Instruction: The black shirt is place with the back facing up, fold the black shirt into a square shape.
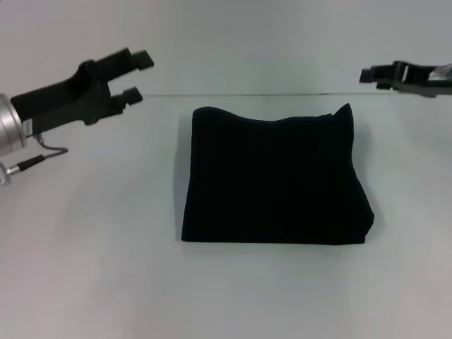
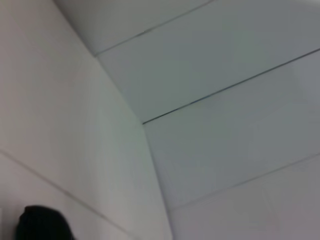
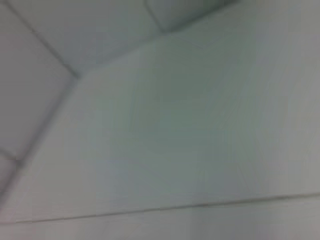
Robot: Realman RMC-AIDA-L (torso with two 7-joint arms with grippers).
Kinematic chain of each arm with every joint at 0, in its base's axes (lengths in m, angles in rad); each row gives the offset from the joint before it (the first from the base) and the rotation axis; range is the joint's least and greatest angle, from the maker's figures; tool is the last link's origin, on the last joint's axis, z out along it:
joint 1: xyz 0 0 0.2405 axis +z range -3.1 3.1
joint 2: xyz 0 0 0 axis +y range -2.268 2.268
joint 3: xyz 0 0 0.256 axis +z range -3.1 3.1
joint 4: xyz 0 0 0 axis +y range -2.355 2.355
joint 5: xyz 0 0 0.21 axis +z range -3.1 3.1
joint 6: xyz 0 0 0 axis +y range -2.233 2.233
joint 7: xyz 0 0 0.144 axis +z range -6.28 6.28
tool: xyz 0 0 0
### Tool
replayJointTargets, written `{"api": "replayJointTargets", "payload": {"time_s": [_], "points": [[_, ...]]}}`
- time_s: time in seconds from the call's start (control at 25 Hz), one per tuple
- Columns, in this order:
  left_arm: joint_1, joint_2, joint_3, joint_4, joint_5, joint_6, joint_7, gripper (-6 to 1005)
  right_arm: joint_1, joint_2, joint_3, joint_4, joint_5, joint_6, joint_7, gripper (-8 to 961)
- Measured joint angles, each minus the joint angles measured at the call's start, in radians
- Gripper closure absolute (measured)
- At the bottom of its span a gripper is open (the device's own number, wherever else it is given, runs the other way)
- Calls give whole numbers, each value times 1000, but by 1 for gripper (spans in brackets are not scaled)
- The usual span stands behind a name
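The black shirt lies folded into a rough square in the middle of the white table, its far edge slightly wavy. No lettering shows on it. My left gripper hovers up and to the left of the shirt, well apart from it, open with nothing between its fingers. My right gripper hangs up and to the right of the shirt, clear of the cloth. The right wrist view shows only pale surfaces. A small dark shape sits at the edge of the left wrist view; I cannot tell what it is.
A white wall rises behind the table's far edge. A thin cable loops by my left arm. Bare tabletop surrounds the shirt on all sides.
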Motion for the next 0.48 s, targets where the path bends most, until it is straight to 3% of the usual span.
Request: {"api": "replayJointTargets", "payload": {"time_s": [0.08,0.12,0.36,0.48], "points": [[9,10,1,11,61,53,18,121,-75,5,40,-95,113,-167,-127,504],[9,10,1,11,61,53,18,121,-75,5,40,-95,113,-167,-127,484],[20,9,8,14,187,188,257,121,-307,107,142,-161,419,-425,-598,361],[19,5,17,-10,262,174,234,122,-407,148,179,-142,506,-519,-758,249]]}}
